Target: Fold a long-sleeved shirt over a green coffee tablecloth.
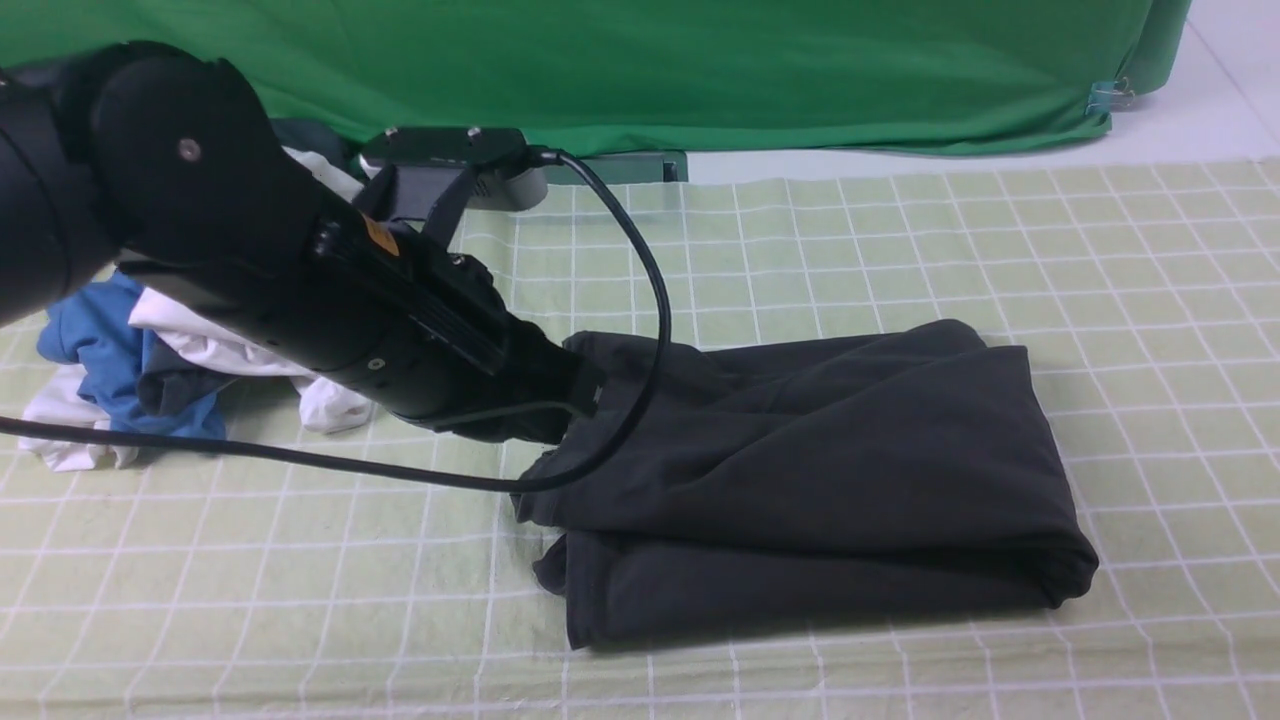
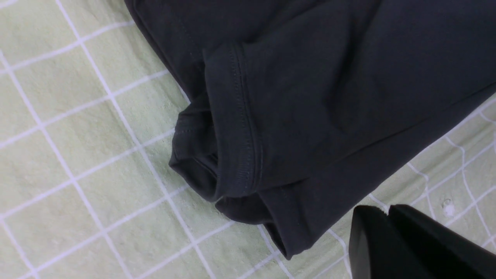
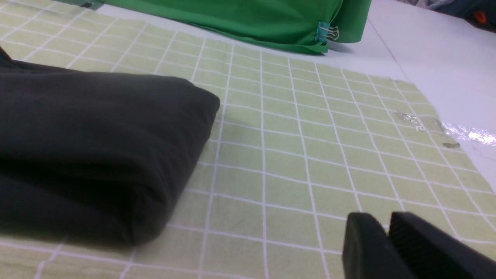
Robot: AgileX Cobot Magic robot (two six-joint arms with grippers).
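Note:
The black long-sleeved shirt [image 1: 800, 470] lies folded into a thick rectangle in the middle of the pale green grid tablecloth [image 1: 1100, 280]. Its white graphic is hidden. My left arm [image 1: 300, 280] reaches in to the shirt's left edge, and its fingertips are hidden there in the front view. In the left wrist view the left gripper [image 2: 388, 209] is shut and holds nothing, hovering over the tablecloth [image 2: 77, 135] just beside a stitched hem of the shirt [image 2: 271, 97]. The right gripper [image 3: 387, 223] is slightly open and empty over bare tablecloth [image 3: 290, 155], right of the shirt's folded corner [image 3: 97, 147]. The right arm is out of the front view.
A pile of blue and white garments [image 1: 150, 370] sits at the left behind my left arm. A bright green backdrop cloth [image 1: 700, 70] hangs along the back, held by a binder clip [image 3: 325, 33]. White tabletop [image 3: 438, 58] lies beyond the tablecloth's right edge. A black cable [image 1: 640, 300] loops over the shirt.

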